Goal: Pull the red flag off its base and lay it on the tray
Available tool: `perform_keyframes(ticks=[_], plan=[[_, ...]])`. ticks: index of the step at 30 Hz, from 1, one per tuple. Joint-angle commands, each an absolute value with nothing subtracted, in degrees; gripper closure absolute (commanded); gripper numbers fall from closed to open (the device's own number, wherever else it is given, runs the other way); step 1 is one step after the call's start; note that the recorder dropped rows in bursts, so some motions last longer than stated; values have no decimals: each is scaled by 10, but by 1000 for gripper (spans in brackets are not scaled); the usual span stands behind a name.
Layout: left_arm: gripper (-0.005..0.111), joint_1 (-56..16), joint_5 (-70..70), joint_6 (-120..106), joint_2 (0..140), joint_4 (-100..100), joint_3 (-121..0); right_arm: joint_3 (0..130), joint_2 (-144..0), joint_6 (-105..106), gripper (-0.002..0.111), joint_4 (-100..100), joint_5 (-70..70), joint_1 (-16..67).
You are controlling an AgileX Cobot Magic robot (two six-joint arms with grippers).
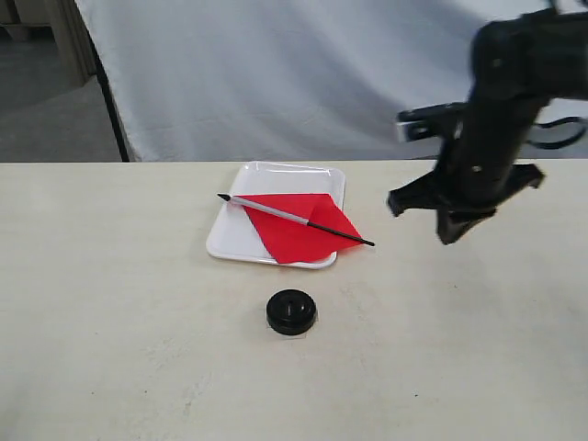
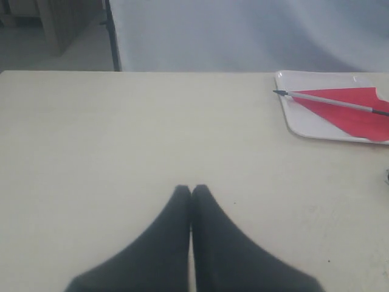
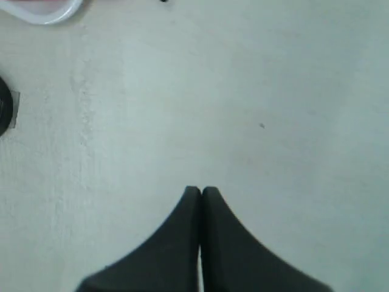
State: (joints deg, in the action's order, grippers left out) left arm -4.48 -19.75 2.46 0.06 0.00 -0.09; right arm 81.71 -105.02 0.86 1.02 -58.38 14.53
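Observation:
The red flag (image 1: 299,225) lies flat across the white tray (image 1: 241,237), its grey-and-black stick running diagonally and one end poking past the tray's near right corner. The same flag (image 2: 352,112) and tray (image 2: 298,125) show in the left wrist view. In front of the tray, the black round base (image 1: 292,311) stands alone on the table; a sliver of the base (image 3: 3,109) shows in the right wrist view. My right gripper (image 1: 457,230) hangs above the table to the right of the tray, shut and empty (image 3: 200,191). The left gripper (image 2: 191,188) is shut over bare table, outside the exterior view.
The pale table (image 1: 138,349) is backed by a white cloth backdrop (image 1: 276,73) along its far edge. A dark stand pole (image 1: 115,110) rises at the back left. A tray corner (image 3: 55,12) sits at the edge of the right wrist view.

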Motion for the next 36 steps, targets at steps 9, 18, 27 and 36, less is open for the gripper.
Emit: perform_keyframes(ticks=[9, 18, 27, 36], plan=[[107, -49, -197, 24, 0, 0, 0, 539, -636, 3, 109, -15, -490, -50], [107, -49, -197, 24, 0, 0, 0, 444, -439, 10, 109, 20, -423, -62], [107, -49, -197, 24, 0, 0, 0, 284, -209, 6, 109, 4, -255, -39], [107, -49, -197, 24, 0, 0, 0, 207, 0, 7, 109, 0, -156, -28]])
